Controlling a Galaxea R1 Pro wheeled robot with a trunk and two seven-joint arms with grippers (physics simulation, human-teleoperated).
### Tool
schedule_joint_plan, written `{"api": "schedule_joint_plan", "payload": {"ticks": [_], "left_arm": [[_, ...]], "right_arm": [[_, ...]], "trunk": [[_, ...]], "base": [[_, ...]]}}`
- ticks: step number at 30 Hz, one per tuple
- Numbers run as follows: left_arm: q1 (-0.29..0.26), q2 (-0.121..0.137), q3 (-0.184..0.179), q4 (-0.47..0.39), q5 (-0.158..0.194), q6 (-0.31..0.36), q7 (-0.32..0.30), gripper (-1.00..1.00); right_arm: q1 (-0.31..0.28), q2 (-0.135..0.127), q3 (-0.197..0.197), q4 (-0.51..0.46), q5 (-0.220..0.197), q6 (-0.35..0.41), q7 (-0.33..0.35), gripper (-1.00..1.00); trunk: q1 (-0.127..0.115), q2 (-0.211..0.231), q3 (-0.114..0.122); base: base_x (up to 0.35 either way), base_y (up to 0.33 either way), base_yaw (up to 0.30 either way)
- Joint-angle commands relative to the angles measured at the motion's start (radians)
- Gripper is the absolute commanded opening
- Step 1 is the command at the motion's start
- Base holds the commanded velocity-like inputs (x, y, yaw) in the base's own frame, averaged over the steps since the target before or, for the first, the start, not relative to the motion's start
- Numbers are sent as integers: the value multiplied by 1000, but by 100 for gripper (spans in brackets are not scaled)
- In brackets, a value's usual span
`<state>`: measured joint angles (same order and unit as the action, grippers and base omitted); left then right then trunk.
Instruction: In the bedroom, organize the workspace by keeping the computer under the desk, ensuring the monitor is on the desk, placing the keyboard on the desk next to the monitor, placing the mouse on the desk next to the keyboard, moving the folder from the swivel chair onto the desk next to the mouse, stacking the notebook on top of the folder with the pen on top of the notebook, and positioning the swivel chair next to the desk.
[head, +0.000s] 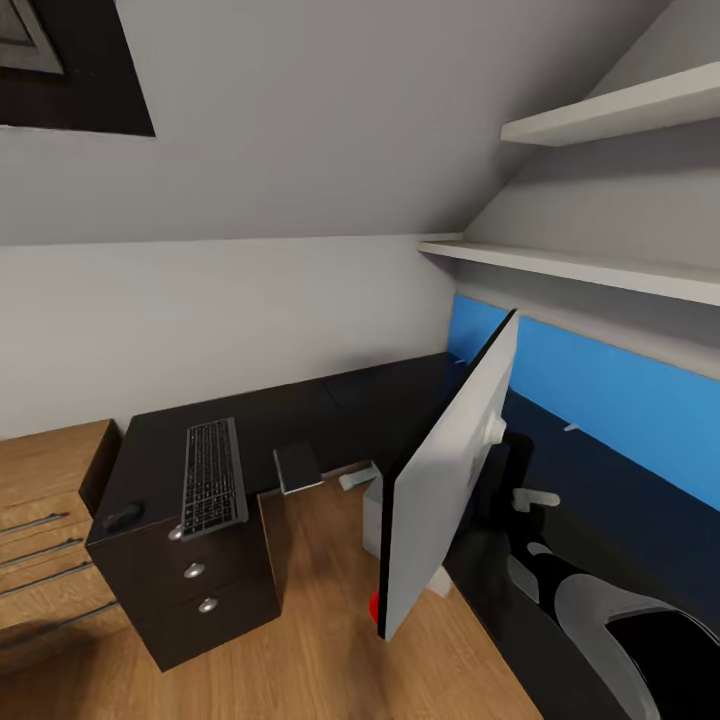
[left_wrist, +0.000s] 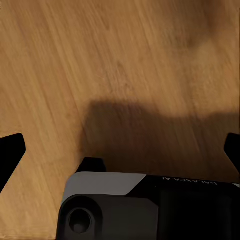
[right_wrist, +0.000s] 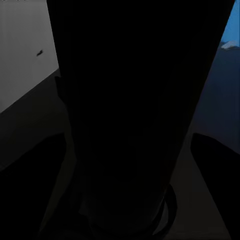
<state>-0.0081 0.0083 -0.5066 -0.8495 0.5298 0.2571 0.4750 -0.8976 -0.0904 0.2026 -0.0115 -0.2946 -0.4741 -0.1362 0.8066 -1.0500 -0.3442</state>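
Looking down from the head view, the desk (head: 330, 410) runs as an L along the white wall and under the blue wall panel (head: 620, 385), with its drawer block (head: 200, 585) at the near left end. The keyboard (head: 212, 477) lies on the desk top above the drawers, lengthwise toward the wall, and the mouse (head: 122, 517) sits just beside it at the near left corner. A small grey flat thing, likely the notebook (head: 298, 467), rests at the desk's inner edge, right of the keyboard. The monitor (head: 455, 475) stands tilted at the desk's right wing, pale back side facing the camera, red dot (head: 374, 606) near its lower corner. The right arm (head: 610, 625) reaches in from the lower right behind the screen; its claw is hidden there. Two white shelves (head: 600, 190) hang above. Left wrist view: the left gripper (left_wrist: 120, 150) hangs over bare wood floor (left_wrist: 120, 60), black fingertips (left_wrist: 11, 150) spread wide at both edges, nothing between them. Right wrist view: a broad dark panel, apparently the monitor's neck or screen, stands between the dark fingers (right_wrist: 215, 170) of the right gripper (right_wrist: 127, 160), above a round base on the desk; too dark to tell whether they press on it.
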Motion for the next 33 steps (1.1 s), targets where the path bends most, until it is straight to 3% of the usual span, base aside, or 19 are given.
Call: {"api": "schedule_joint_plan", "payload": {"ticks": [1,10,33], "left_arm": [[-1,1,-4,-2,6,4,8,100],[-1,1,-4,-2,6,2,7,100],[-1,1,-4,-2,6,2,7,100]], "right_arm": [[0,0,8,1,4,2,-2,-100],[0,0,8,1,4,2,-2,-100],[0,0,8,0,5,2,-3,-100]], "trunk": [[0,-1,-1],[0,-1,-1],[0,-1,-1]], "base": [[-121,-117,275],[-101,-33,275],[-313,-115,275]]}}
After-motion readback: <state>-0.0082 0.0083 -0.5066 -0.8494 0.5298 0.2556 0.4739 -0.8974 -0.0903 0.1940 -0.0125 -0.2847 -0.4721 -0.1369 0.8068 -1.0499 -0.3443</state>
